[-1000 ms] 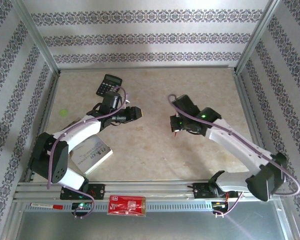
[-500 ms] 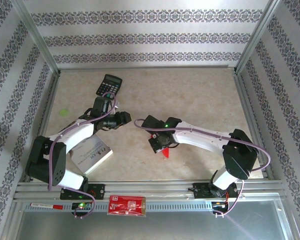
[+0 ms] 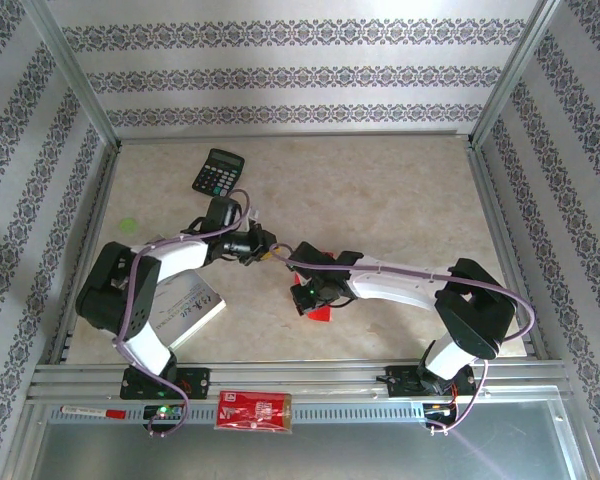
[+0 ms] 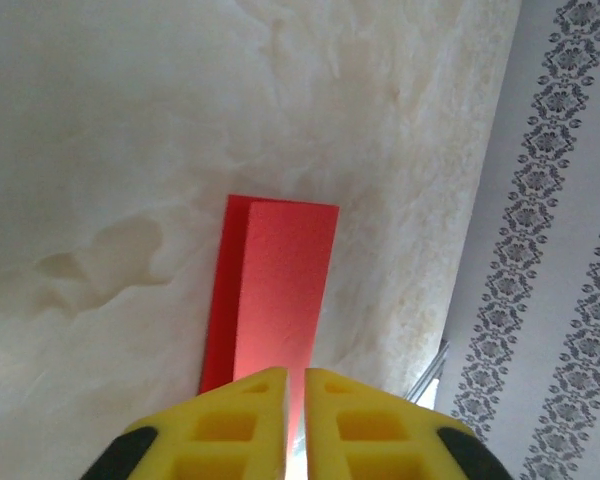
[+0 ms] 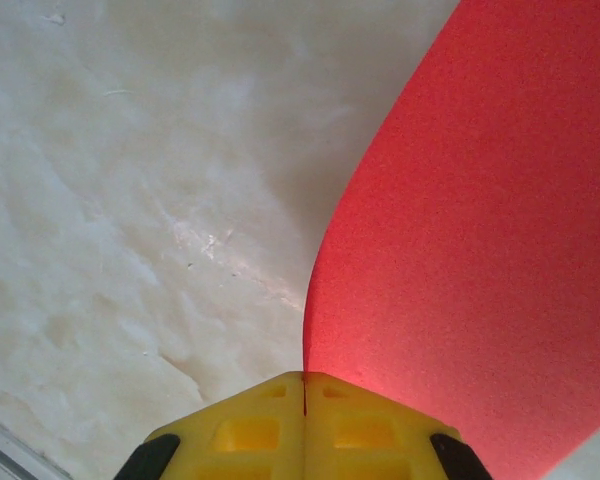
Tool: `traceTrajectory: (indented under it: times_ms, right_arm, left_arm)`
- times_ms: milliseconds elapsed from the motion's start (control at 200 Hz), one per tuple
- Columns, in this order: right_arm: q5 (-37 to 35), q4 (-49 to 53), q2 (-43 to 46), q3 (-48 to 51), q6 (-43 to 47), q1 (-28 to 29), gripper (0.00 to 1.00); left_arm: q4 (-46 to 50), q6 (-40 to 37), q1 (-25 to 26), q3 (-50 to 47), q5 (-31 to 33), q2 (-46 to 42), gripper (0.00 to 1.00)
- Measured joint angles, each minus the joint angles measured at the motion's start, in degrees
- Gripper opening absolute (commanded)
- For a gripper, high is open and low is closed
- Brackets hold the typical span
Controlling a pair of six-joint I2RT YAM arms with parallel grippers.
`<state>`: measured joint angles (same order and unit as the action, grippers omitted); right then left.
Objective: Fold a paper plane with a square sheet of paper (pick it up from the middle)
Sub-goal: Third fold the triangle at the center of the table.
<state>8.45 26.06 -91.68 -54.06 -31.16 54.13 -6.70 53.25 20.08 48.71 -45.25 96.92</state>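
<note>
Reaching for the folded red sheet of paper with the left gripper, fingers almost touching. Clamping it with the right gripper, closed tight. Located toward the counter's near edge, about midway along it, well apart from the calculator near the far-left corner.

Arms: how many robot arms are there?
2. The left arm reaches in from the left, the right arm from the right, both toward the red paper.

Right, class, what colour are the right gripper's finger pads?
Yellow; clearest in the right wrist view, where the pads pinch the red paper.
</note>
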Motion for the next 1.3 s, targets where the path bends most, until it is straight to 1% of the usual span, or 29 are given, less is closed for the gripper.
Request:
traceTrajectory:
  times_ms: [200, 330, 540, 789, 984, 1089, 1199, 1299]
  right_arm:
    - [2.5, -4.0, 0.0, 1.2, -0.2, 0.0, 0.01]
    - [3.7, -6.3, 0.0, 1.5, -0.2, 0.0, 0.0]
    - [5.5, -7.5, 0.0, 2.2, 0.0, 0.0, 0.02]
    - [8.8, -8.8, 0.0, 2.9, 1.5, -2.5, 0.09]
    - [10.6, -10.1, 0.0, 3.7, 1.8, -3.4, 0.14]
    - [11.2, -11.1, 0.0, 4.5, 1.7, -3.4, 0.14]
    - [11.6, -11.9, 0.0, 5.0, 1.6, -3.4, 0.09]
    - [11.6, -12.7, 0.0, 5.0, 1.5, -3.4, 0.08]
  left_arm:
    - [-0.5, 0.9, 3.4, 5.4, -1.2, 6.4, 0.07]
    - [-0.6, 0.8, 5.4, 7.6, -1.5, 10.2, 0.06]
    - [2.2, -2.3, 6.1, 11.1, -0.9, 14.9, 0.06]
    - [6.7, -6.9, 6.1, 12.1, 0.3, 17.0, 0.05]
    - [7.8, -9.0, 6.1, 12.4, 0.9, 17.0, 0.04]
    - [7.8, -9.4, 6.1, 12.4, 0.9, 17.0, 0.03]
    - [7.8, -9.6, 6.1, 12.4, 0.9, 17.0, 0.03]
    - [7.8, -9.6, 6.1, 12.4, 0.9, 17.0, 0.02]
